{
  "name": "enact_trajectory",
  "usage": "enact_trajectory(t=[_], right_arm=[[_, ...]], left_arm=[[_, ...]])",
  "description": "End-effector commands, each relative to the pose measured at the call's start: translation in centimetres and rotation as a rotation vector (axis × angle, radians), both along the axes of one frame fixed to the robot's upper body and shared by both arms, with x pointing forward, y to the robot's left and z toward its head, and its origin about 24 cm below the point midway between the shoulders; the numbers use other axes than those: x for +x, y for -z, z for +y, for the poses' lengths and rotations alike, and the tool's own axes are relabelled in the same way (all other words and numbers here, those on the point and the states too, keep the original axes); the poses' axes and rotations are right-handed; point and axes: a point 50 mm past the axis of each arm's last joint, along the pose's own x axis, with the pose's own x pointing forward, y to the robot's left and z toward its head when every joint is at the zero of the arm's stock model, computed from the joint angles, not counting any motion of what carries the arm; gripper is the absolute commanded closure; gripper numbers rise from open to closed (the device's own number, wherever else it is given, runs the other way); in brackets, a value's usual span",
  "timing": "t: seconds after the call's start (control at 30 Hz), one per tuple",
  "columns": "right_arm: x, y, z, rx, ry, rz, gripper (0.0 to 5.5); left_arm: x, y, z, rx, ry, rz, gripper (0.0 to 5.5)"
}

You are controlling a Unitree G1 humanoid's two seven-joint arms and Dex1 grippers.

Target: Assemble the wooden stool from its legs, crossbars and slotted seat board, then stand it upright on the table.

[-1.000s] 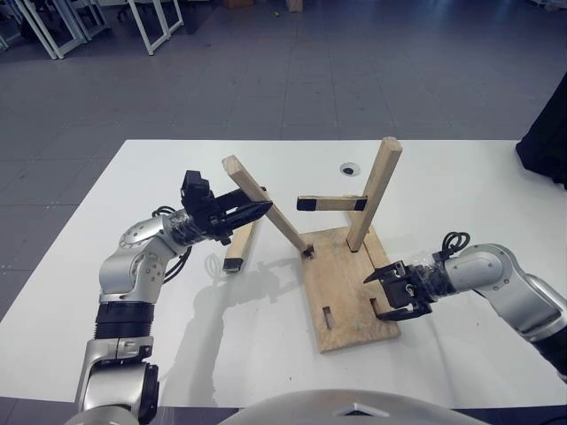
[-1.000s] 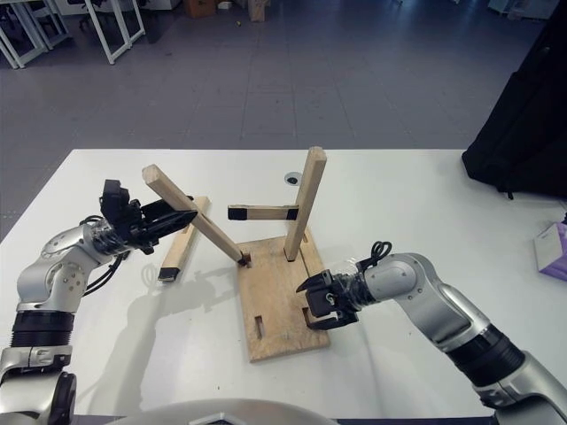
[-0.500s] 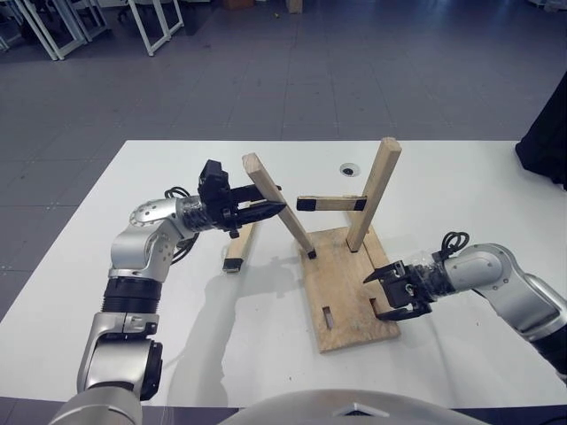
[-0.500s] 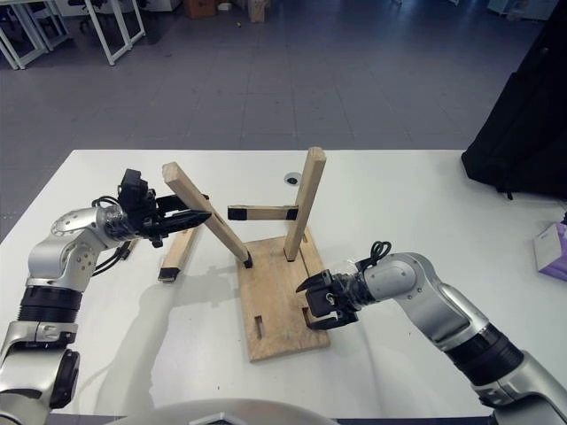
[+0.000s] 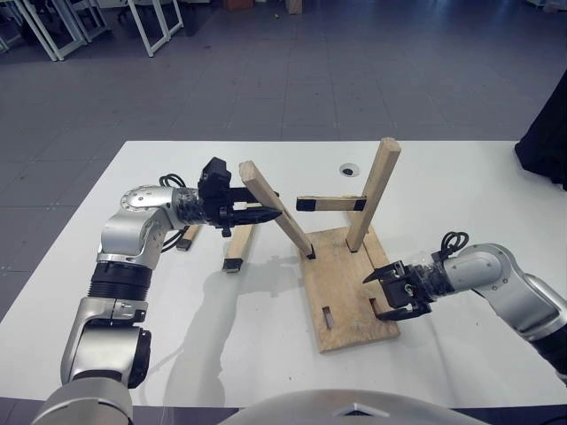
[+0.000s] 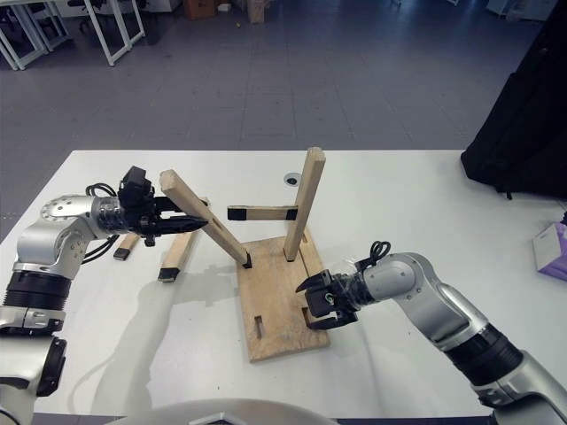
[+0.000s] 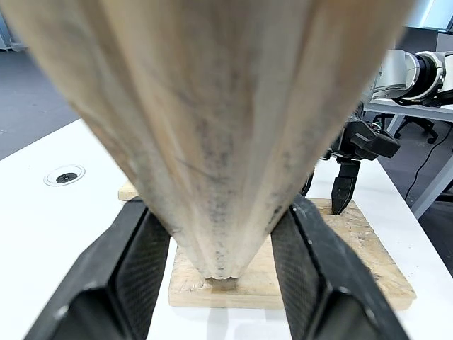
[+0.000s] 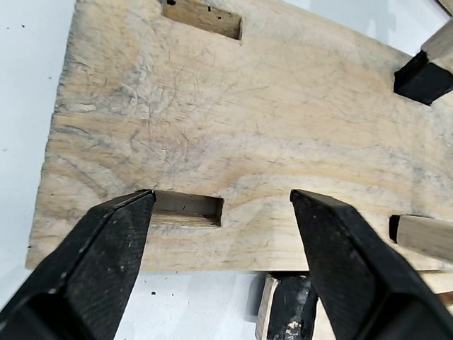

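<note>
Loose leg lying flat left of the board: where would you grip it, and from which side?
Probably mid-length on the loose leg, coming from above and closing across its narrow width. It lies flat on the table with both long sides free; its far end lies near the left end effector, holding the tilted leg.

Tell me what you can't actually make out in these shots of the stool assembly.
- Left wrist view: the leaning leg, held in the left pincer, covers its slot in the seat board; seating unclear.
- Head views: the left forearm hides most of a loose piece.
- Right wrist view: a dark-tipped piece at the board's edge is cut off.
- Head views: whether the open right pincer touches the board is too small to tell.
</note>
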Motion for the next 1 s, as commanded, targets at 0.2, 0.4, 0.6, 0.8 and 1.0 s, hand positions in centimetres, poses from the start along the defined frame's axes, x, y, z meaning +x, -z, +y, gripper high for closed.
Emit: enact_trajectory(t=[0.2, 0.4, 0.6, 0.8, 1.0], right_arm=[[-1.9, 3.7, -1.0, -0.113, 0.026, 0.177, 1.98], [-1.5, 3.6, -0.8, -0.115, 0.018, 0.182, 1.98], [-1.6, 3.5, -0.7, -0.111, 0.008, 0.188, 1.98], [-1.5, 3.5, -0.5, -0.107, 0.012, 0.175, 1.98], [-1.3, 3.5, -0.3, -0.101, 0.006, 0.165, 1.98]], left_arm=[[-0.1, 1.8, 0.1, 0.053, -0.019, 0.216, 3.47], [0.2, 3.3, -0.1, 0.104, -0.046, 0.279, 3.47], [0.7, 4.5, -0.4, 0.136, -0.102, 0.302, 3.47], [0.8, 5.3, -0.7, 0.153, -0.13, 0.298, 3.47], [0.9, 6.1, -1.3, 0.163, -0.152, 0.309, 3.47]])
